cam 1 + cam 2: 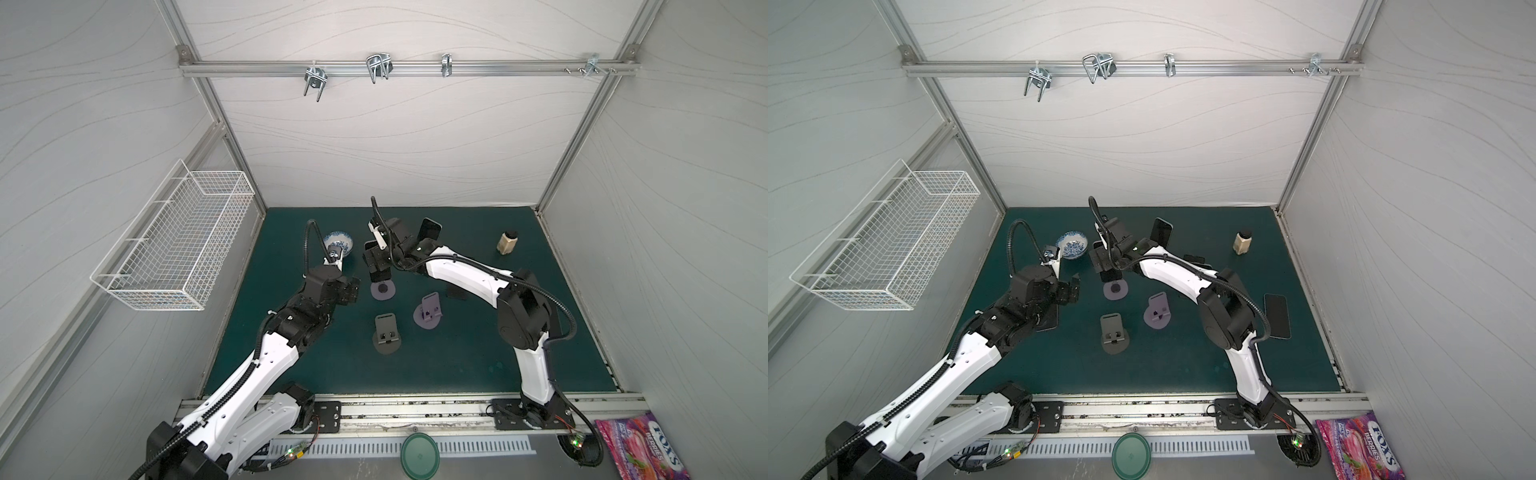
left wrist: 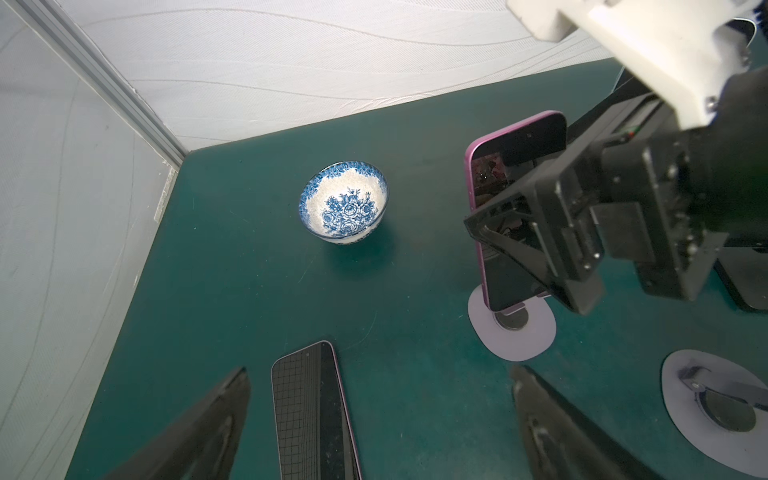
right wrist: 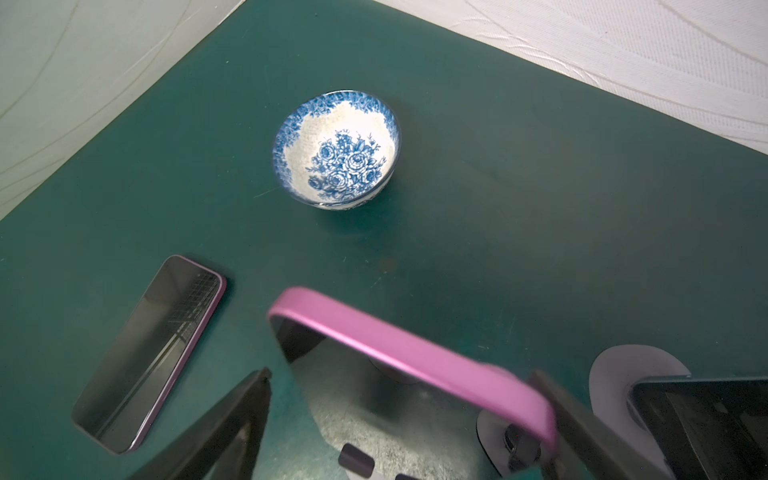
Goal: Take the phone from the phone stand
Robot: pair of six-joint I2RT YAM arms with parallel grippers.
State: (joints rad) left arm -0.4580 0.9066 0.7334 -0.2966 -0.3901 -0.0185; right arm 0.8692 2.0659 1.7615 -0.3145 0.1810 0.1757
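Fingers (image 2: 199, 432) of both arms spread — right fingers (image 3: 232, 428) apparently astride phone (image 3: 415, 361) — green mat (image 1: 457, 365), white walls (image 1: 374, 145).

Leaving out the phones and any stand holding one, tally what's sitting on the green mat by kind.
Empty phone stands: 2, lavender stand and grey stand
Bowl: 1
Jar: 1
Total: 4

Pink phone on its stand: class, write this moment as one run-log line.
right gripper: open, astride pink phone | pink phone: resting on lavender stand | left gripper: open, empty
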